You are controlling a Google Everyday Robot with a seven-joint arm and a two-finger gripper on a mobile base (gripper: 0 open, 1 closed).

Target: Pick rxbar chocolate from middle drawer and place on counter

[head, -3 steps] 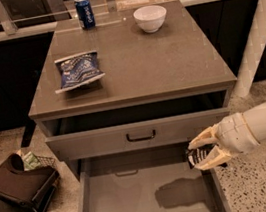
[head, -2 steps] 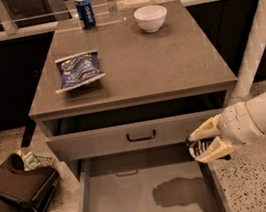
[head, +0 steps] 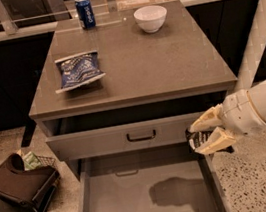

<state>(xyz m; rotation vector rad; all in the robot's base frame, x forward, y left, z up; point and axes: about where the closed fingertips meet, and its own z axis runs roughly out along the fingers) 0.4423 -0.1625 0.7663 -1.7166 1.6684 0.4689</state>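
My gripper (head: pixel 202 135) is at the right, just above the right wall of the open middle drawer (head: pixel 143 197) and in front of the upper drawer's front. Its tan fingers (head: pixel 215 141) are shut on the rxbar chocolate (head: pixel 198 139), a small flat black wrapper with white print, held clear of the drawer floor. The drawer floor is bare and shows the arm's shadow. The grey-brown counter (head: pixel 151 64) lies above and behind, its front edge a little higher than the gripper.
On the counter lie a crinkled blue-and-white chip bag (head: pixel 79 70), a blue can (head: pixel 85 12) and a white bowl (head: pixel 150 18). The upper drawer (head: pixel 123 137) with a dark handle is slightly open. A dark bag (head: pixel 19 183) sits on the floor at the left.
My gripper has lifted slightly and moved up with the rxbar chocolate, from over the drawer's right side to level with the upper drawer's front.
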